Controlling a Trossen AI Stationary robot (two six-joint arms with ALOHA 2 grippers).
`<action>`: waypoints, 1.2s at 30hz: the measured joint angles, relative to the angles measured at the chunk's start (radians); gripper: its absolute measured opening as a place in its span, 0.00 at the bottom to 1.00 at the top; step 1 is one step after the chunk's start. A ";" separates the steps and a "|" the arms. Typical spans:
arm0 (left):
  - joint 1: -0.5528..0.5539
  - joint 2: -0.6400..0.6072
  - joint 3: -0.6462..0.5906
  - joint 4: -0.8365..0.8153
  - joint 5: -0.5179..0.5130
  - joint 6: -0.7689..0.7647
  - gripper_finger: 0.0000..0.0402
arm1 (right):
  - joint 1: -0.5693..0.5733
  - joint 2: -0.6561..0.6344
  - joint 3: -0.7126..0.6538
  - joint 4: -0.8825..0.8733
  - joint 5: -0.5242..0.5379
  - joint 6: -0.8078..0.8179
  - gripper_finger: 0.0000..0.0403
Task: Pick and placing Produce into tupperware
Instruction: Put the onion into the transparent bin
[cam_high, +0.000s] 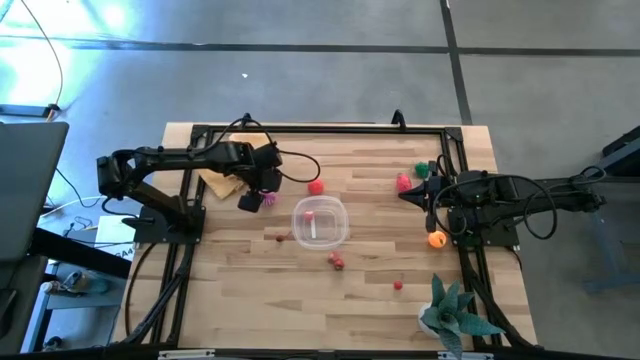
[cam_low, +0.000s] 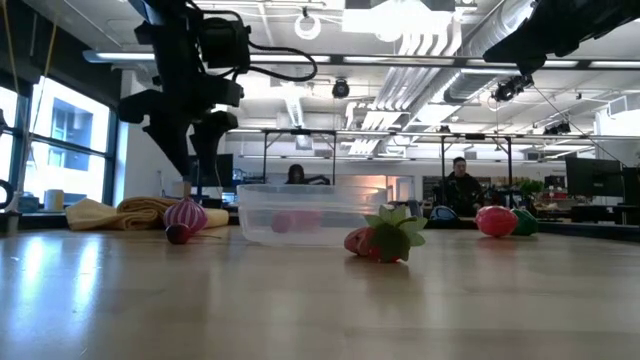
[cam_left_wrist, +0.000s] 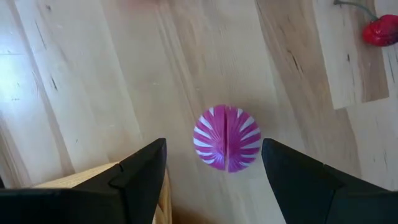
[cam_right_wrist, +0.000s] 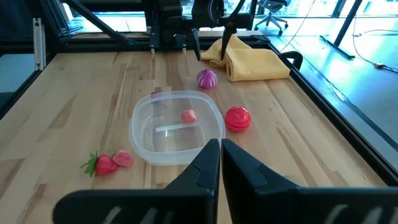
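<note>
A folded yellow-orange cloth (cam_high: 228, 180) lies on the wooden table (cam_high: 250, 290) toward ten o'clock from the table's middle, just inside the black metal frame (cam_high: 320, 130) that runs along the far edge and down both sides. In the low view the cloth (cam_low: 130, 213) shows as a soft, low heap. A spiky teal-green potted plant (cam_high: 452, 312) stands at about five o'clock, close to the near right corner (its leaves reach past the table edge). Beyond the table two people (cam_low: 461, 186) sit in the room, under exposed ceiling pipes (cam_low: 420, 70) and bright lamps. A laptop (cam_high: 25, 215) sits off the table at nine o'clock.
</note>
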 joint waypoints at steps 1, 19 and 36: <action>0.000 0.004 0.000 0.002 -0.001 0.000 0.64 | 0.000 0.000 0.000 0.000 0.000 0.000 0.02; 0.006 0.035 0.000 0.000 0.008 0.002 0.64 | 0.000 0.000 0.000 0.000 0.000 0.000 0.02; 0.006 0.068 0.001 0.008 0.036 0.080 0.64 | 0.000 0.000 0.000 -0.001 0.000 0.000 0.02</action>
